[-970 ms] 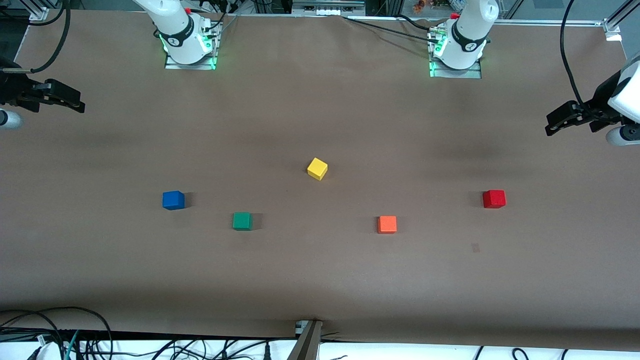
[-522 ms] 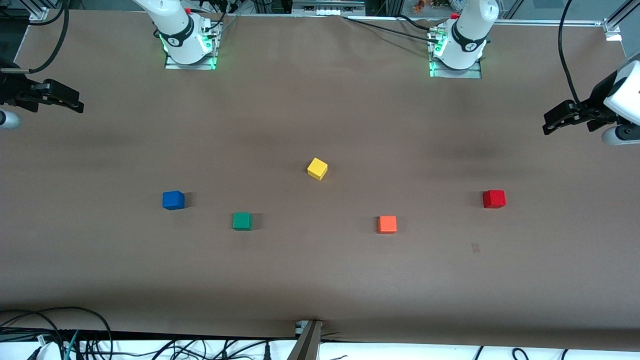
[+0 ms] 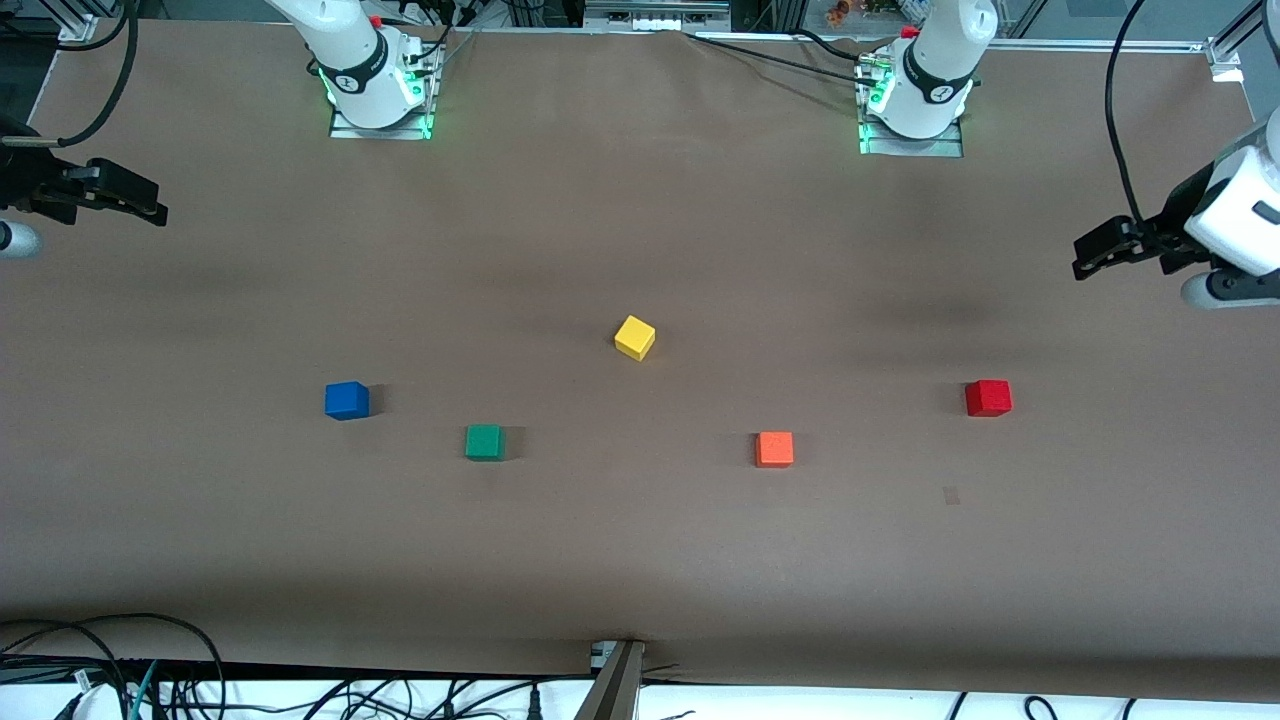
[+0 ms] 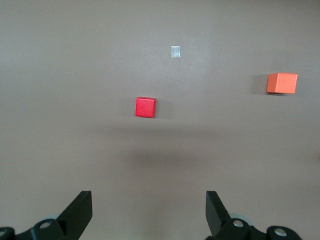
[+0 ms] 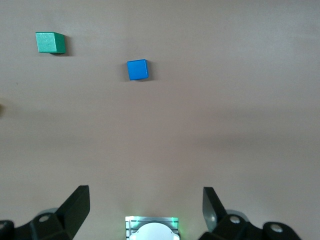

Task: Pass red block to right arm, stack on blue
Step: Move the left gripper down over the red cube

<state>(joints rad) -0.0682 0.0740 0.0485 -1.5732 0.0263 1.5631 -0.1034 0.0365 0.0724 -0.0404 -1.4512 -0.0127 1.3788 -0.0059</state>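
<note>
The red block lies on the brown table toward the left arm's end; it also shows in the left wrist view. The blue cube lies toward the right arm's end and shows in the right wrist view. My left gripper is open and empty, up in the air over the table edge at the left arm's end; its own view shows the gripper spread wide. My right gripper is open and empty, raised over the table edge at the right arm's end; its own view shows the gripper too.
A yellow cube sits mid-table. A green cube lies beside the blue one, nearer the front camera. An orange cube lies between the middle and the red block. A small pale mark is on the table near the red block.
My left gripper has moved a little inward over the table, toward the middle. My right gripper has hardly moved. The cubes have not moved.
</note>
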